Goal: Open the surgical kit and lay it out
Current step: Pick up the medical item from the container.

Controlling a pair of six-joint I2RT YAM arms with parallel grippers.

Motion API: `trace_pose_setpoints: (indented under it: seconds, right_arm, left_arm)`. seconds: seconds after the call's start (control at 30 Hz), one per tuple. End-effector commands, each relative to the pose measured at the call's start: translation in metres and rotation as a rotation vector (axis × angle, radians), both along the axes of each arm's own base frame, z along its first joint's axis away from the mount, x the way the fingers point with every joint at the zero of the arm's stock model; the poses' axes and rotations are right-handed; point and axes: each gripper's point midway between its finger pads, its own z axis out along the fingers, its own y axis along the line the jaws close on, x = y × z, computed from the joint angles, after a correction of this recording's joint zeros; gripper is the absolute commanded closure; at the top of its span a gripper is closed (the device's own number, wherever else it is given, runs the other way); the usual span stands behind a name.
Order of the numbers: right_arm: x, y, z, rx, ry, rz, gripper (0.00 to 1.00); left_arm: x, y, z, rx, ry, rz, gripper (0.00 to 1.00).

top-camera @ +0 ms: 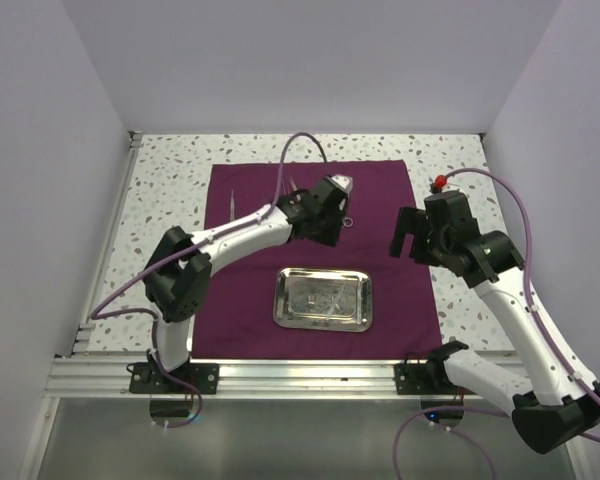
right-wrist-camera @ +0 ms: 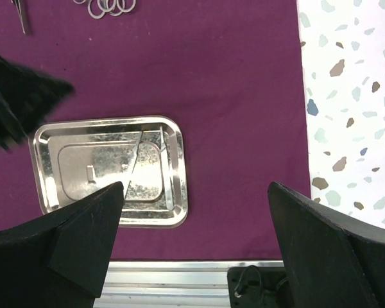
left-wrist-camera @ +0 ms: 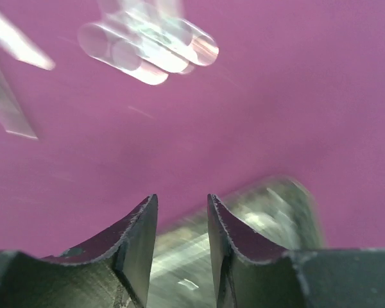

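The dark purple cloth lies spread flat on the table. The shiny steel tray sits on its near middle, and in the right wrist view a thin silver instrument lies in it. Ring handles and thin tweezers lie on the far part of the cloth. My left gripper hovers over the far middle, its jaws narrowly apart and empty. My right gripper is wide open and empty above the cloth's right side, right of the tray.
White speckled tabletop shows around the cloth. An aluminium rail runs along the near edge with both arm bases on it. White walls close in the left, right and back. Purple cables loop from both arms.
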Motion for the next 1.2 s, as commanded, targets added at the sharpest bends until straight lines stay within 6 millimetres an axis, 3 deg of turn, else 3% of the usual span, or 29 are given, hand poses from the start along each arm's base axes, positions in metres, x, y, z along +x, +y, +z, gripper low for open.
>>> trace_pose_setpoints:
  seconds: [0.0, 0.2, 0.53, 0.8, 1.17]
  right_arm:
    - [0.003, 0.003, 0.009, 0.033, -0.050, -0.001, 0.02]
    - [-0.018, -0.010, 0.009, 0.023, -0.060, -0.020, 0.02]
    - [-0.051, -0.028, 0.005, -0.007, -0.035, -0.038, 0.02]
    - [-0.053, -0.030, 0.006, -0.018, -0.035, -0.031, 0.02]
    - [-0.051, -0.031, 0.009, -0.030, -0.045, -0.018, 0.02]
  left_arm:
    - [-0.040, -0.028, -0.007, -0.052, 0.034, -0.035, 0.61]
    - [-0.069, -0.056, -0.031, 0.003, 0.064, -0.102, 0.63]
    - [-0.089, -0.069, -0.062, 0.038, 0.107, -0.120, 0.65]
    - [-0.099, -0.072, -0.070, 0.047, 0.118, -0.126, 0.65]
    - [-0.105, -0.065, -0.109, 0.143, 0.141, -0.114, 0.67]
